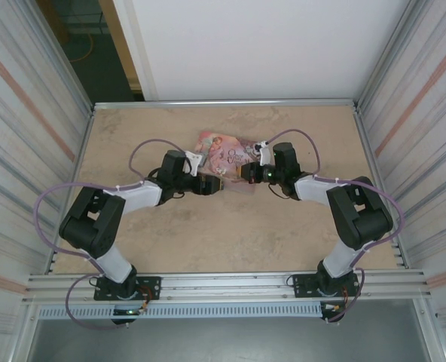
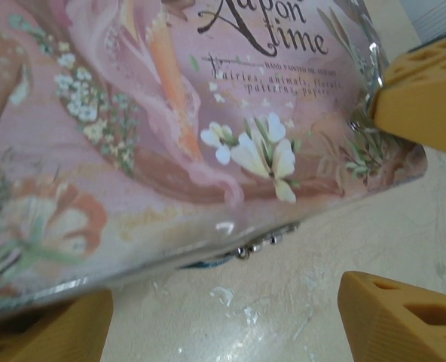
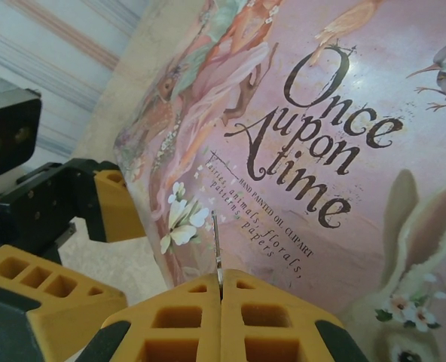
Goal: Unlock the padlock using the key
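Note:
The pink illustrated tin (image 1: 221, 147) lies mid-table between both grippers. In the left wrist view a sliver of the blue padlock (image 2: 208, 262) with small metal parts (image 2: 257, 245) peeks out from under the tin's (image 2: 170, 136) near edge; most of it is hidden. My left gripper (image 2: 223, 320) is open, its yellow fingers (image 2: 404, 317) spread wide on either side of that edge. My right gripper (image 3: 221, 283) is shut on the key (image 3: 216, 241), whose thin metal blade sticks out edge-on over the tin's corner (image 3: 298, 151). From above, the left gripper (image 1: 217, 183) and right gripper (image 1: 247, 173) face each other closely.
Metal rails (image 1: 223, 103) and corrugated walls (image 1: 35, 128) enclose the beige table (image 1: 223, 226). The left gripper's fingers (image 3: 114, 205) sit just left of the key in the right wrist view, and one of them (image 2: 426, 98) shows at the tin's left edge.

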### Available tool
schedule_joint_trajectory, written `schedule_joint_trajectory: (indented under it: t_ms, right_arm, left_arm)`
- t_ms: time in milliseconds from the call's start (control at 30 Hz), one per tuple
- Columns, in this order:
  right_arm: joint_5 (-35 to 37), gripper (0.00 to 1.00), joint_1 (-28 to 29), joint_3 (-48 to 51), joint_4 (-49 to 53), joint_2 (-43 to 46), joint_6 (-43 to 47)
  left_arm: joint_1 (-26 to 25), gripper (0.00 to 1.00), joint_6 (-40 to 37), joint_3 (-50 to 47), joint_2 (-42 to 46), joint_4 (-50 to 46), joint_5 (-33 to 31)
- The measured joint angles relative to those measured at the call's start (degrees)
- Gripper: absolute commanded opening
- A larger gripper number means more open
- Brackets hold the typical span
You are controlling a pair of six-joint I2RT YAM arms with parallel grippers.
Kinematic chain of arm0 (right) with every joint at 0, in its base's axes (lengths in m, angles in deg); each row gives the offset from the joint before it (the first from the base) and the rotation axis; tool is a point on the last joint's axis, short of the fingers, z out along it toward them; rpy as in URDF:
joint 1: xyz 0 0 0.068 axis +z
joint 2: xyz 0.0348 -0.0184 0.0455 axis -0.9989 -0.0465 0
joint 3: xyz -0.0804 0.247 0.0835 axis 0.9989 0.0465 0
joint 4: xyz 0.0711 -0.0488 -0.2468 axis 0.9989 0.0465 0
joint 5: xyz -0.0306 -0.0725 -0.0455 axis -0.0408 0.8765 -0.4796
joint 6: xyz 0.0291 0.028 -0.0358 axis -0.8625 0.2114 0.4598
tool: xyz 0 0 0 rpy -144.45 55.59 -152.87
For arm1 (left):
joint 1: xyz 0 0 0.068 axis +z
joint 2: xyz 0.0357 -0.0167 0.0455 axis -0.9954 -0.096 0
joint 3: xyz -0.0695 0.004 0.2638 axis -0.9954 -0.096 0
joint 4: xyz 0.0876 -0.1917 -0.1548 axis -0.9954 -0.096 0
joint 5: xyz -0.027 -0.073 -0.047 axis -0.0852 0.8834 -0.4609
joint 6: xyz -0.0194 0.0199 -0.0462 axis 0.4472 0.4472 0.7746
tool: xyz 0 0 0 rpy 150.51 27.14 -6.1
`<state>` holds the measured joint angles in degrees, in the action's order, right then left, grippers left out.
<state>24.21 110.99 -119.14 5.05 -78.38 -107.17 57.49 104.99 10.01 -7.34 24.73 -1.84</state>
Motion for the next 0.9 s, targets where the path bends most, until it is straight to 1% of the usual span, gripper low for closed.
schedule_joint_trajectory:
  t_ms: [233, 433, 633, 733, 900]
  right_arm:
    - [-0.17, 0.0, 1.53, 0.0, -4.02, -1.7, -1.77]
    - [-0.17, 0.0, 2.21, -0.02, -5.44, -2.29, -2.78]
    - [-0.15, 0.0, 2.21, -0.02, -5.42, -2.32, -2.93]
    - [-0.13, 0.0, 2.21, -0.04, -5.35, -2.32, -2.93]
    - [-0.09, 0.0, 2.21, -0.24, -4.9, -2.32, -2.93]
  left_arm:
    - [1.6, 0.79, 0.02, 2.25, -2.84, 0.26, 0.04]
    - [2.16, 0.78, -0.22, 2.64, -3.13, 0.28, 0.02]
    - [2.12, 0.74, -1.86, 1.55, -3.13, 0.94, -0.42]
    - [1.53, 0.73, -3.26, 1.03, -3.13, 1.07, -1.22]
    - [-0.96, 0.71, -5.57, 1.03, -3.17, 1.07, -3.56]
